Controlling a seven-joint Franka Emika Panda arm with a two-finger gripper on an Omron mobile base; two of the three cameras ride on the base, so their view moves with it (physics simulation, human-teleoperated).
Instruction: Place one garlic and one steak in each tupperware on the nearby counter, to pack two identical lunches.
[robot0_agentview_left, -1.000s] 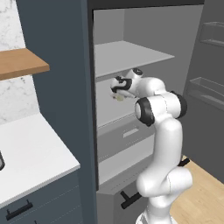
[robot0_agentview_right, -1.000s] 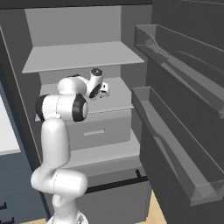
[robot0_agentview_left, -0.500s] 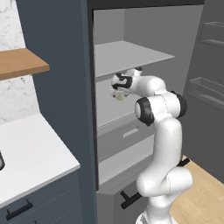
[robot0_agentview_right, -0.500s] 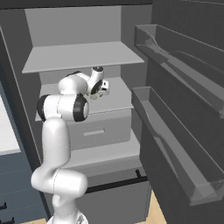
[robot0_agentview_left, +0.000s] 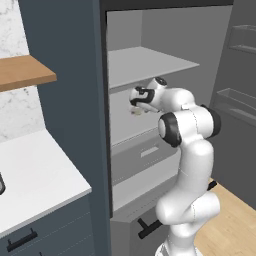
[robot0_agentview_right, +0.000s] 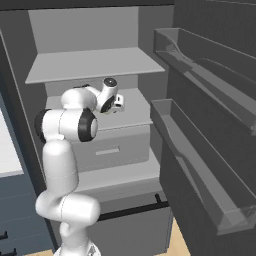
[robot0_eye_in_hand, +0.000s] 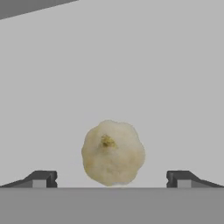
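Observation:
A pale, knobbly garlic (robot0_eye_in_hand: 113, 152) lies on a grey fridge shelf (robot0_eye_in_hand: 131, 65), stem end facing the hand camera. My gripper (robot0_eye_in_hand: 111, 178) is open, with one dark fingertip (robot0_eye_in_hand: 41, 178) on each side of the bulb and clear gaps between them. From the left base view, the gripper (robot0_agentview_left: 137, 103) hangs just above the garlic (robot0_agentview_left: 136, 112) under the upper shelf. In the right base view the hand (robot0_agentview_right: 116, 102) reaches in over the same shelf. The steak and the tupperware are out of view.
An upper fridge shelf (robot0_agentview_left: 150, 62) sits close above the hand, and a drawer (robot0_agentview_left: 145, 152) lies below. The open fridge door with its bins (robot0_agentview_right: 200, 150) stands to the right. A white counter (robot0_agentview_left: 35, 170) and a wooden shelf (robot0_agentview_left: 20, 75) are to the left.
The hand has shifted only slightly over the shelf above the garlic. The jaws stay wide apart.

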